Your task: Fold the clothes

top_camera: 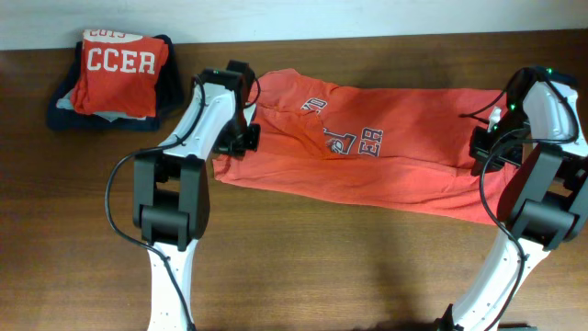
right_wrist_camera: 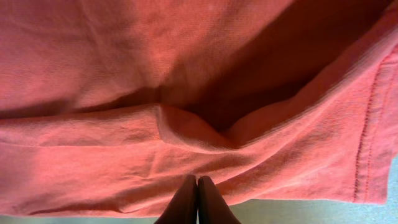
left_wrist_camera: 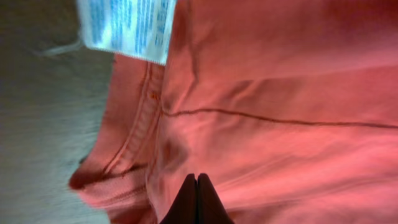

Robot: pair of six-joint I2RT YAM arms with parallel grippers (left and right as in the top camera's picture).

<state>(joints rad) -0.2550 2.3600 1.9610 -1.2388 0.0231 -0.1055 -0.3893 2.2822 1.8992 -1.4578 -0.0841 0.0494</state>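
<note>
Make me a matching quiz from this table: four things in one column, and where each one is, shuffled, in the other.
1. T-shirt
2. folded red shirt
3. navy garment
4. neck tag

A. under the folded red shirt
B. top of the pile, far left
C. on the table under left gripper and right gripper
D. beside the collar seam

Pairs: 1-C, 2-B, 3-A, 4-D

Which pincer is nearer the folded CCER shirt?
Left. Left pincer is over the T-shirt collar end, near the folded CCER shirt; right pincer is near the far hem.
</note>
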